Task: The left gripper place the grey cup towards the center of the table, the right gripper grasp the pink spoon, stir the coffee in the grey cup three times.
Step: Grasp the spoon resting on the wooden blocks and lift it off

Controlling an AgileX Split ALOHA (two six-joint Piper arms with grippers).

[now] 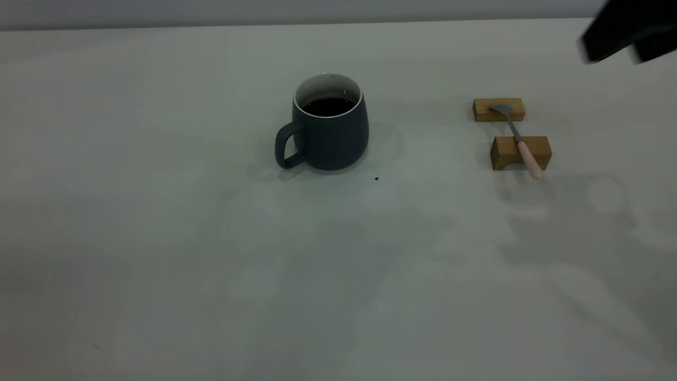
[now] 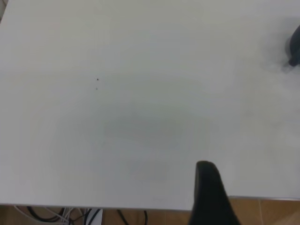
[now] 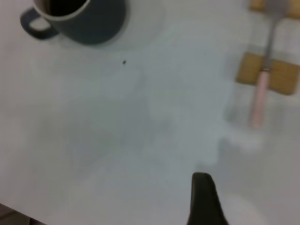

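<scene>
Grey cup (image 1: 329, 127) sits upright just above the middle of the exterior frame, handle toward lower left, on the broad pale table (image 1: 211, 275) that fills nearly the whole picture. Dark coffee (image 1: 329, 106) lies low inside its white wall. Over at the right of the frame, well apart from the cup, two wooden blocks (image 1: 520, 152) carry the pink spoon (image 1: 518, 142), its metal bowl on the far block and its pink handle hanging over the near one. At the upper right corner, a dark blurred piece of the right gripper (image 1: 629, 34) pokes in; whether its fingers are apart or together, I cannot tell. A tiny dark speck (image 1: 376, 179) lies just below the cup.
</scene>
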